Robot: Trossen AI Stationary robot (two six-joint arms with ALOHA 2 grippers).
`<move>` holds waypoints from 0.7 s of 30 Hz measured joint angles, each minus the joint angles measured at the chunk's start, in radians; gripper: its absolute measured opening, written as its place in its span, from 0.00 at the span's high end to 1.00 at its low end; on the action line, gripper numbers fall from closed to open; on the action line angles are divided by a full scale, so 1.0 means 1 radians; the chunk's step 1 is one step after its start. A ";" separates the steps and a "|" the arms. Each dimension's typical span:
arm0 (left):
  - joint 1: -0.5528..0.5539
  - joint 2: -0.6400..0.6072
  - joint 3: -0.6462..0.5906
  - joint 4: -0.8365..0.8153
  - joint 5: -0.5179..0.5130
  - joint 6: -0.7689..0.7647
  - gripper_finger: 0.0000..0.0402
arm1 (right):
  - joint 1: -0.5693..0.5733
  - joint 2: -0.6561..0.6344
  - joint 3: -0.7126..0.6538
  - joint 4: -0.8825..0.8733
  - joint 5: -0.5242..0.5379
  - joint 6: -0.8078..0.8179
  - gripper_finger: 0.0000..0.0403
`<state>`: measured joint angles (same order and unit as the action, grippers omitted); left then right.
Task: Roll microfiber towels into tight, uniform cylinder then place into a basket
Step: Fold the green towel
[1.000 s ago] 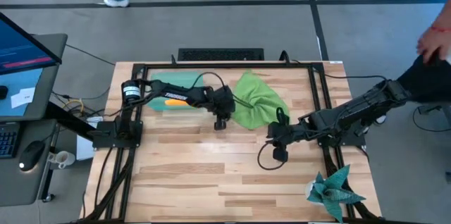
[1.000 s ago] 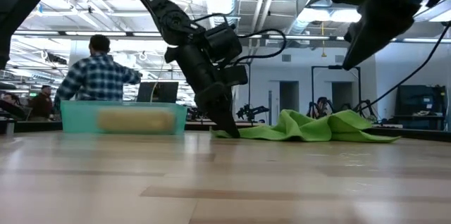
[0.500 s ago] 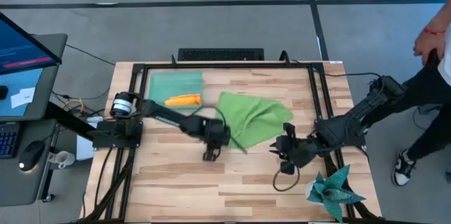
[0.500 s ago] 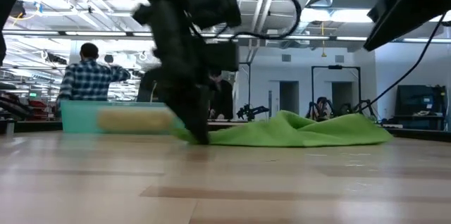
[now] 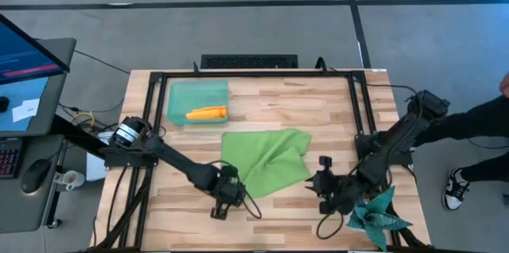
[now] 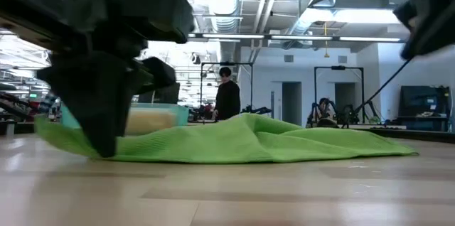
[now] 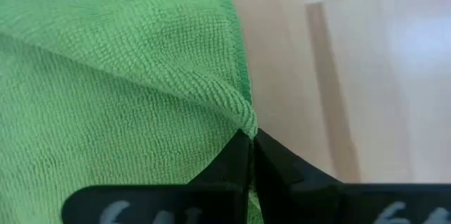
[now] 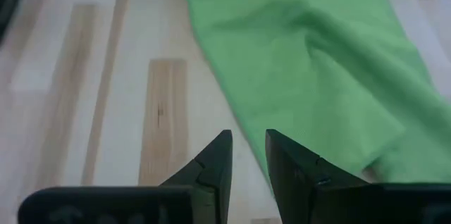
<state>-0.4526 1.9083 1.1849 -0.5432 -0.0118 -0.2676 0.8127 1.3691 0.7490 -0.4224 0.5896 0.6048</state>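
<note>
From above, the lime green towel [image 5: 266, 161] lies crumpled in the middle of the wooden counter [image 5: 318, 110], with its near left corner pinched by the left claw [image 5: 225, 199], which sits low over the front of the counter. The mint-green basket [image 5: 179, 94] rests at the back left, well apart from the green towel, and holds the rolled orange towel [image 5: 207, 113] along its near wall. The right claw [image 5: 321, 191] hovers just off the green towel's right edge, and a dark teal spiky cloth [image 5: 375, 212] lies at the front right corner beside that arm. At counter level, the left claw [image 6: 103, 130] fills the left foreground, reaching down to the counter at the green towel's [image 6: 249, 139] end, while the cloth spreads in a low mound to the right; the basket [image 6: 153, 121] shows blurred behind it. A person [image 6: 227, 98] stands in the room beyond. In the left wrist view, the claw's fingers [image 7: 239, 164] are clamped together on a puckered edge of the green towel [image 7: 106, 90]. In the right wrist view, the right claw [image 8: 245, 146] has its fingers slightly apart, gripping nothing, above bare wood just beside the green towel [image 8: 317, 62].
</note>
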 joint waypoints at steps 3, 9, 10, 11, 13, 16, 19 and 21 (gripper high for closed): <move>-0.038 -0.001 0.001 -0.006 -0.014 -0.061 1.00 | 0.016 0.091 0.000 0.076 0.000 0.000 0.73; -0.086 -0.003 0.002 -0.006 -0.020 -0.121 1.00 | 0.019 0.234 0.003 0.116 -0.001 0.000 0.73; -0.090 -0.003 0.002 -0.008 -0.020 -0.121 1.00 | 0.014 0.252 0.006 0.114 0.000 -0.004 0.73; -0.090 -0.003 0.002 -0.009 -0.020 -0.121 1.00 | 0.008 0.265 0.009 0.114 0.000 -0.013 0.73; -0.089 -0.003 0.003 -0.009 -0.020 -0.121 1.00 | -0.011 0.282 0.016 0.112 0.000 -0.034 0.73; -0.081 -0.003 0.003 -0.009 -0.021 -0.122 1.00 | -0.049 0.288 0.024 0.113 -0.023 -0.037 0.73; -0.075 -0.004 0.004 -0.008 -0.022 -0.122 1.00 | -0.092 0.287 0.024 0.113 -0.074 -0.037 0.73; -0.074 -0.004 0.004 -0.009 -0.022 -0.122 1.00 | -0.118 0.286 0.024 0.113 -0.096 -0.039 0.73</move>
<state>-0.5266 1.9045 1.1885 -0.5518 -0.0335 -0.3893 0.6952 1.6554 0.7734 -0.3092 0.4931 0.5659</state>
